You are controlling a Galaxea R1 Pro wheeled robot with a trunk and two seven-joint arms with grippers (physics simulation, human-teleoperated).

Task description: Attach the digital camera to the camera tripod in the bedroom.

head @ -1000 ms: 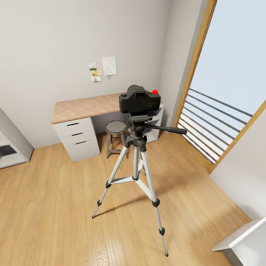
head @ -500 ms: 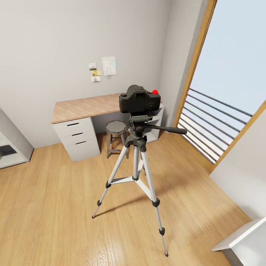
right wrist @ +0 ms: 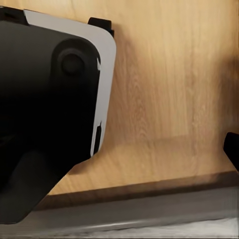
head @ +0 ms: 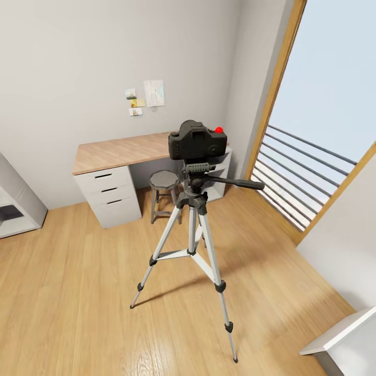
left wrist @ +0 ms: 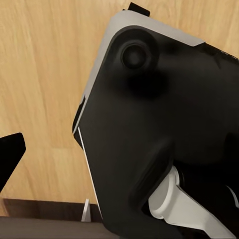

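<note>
Camera [head: 197, 141] is sitting on tripod [head: 192, 230] head; rigid, top-heavy, best gripped by its body sides. Jaw state: cannot tell.

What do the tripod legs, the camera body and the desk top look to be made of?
Camera tripod legs: pale silver with a sheen, likely metal; joints and feet matte black, perhaps plastic. Digital camera: matte black body, probably plastic, with a glossy red button. Desk top: light wood grain, maybe laminate.

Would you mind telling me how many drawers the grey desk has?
3, stacked in the wood-topped grey desk's left pedestal: top drawer, middle drawer, bottom drawer. The silver-legged camera tripod may hide others at the right end.
</note>
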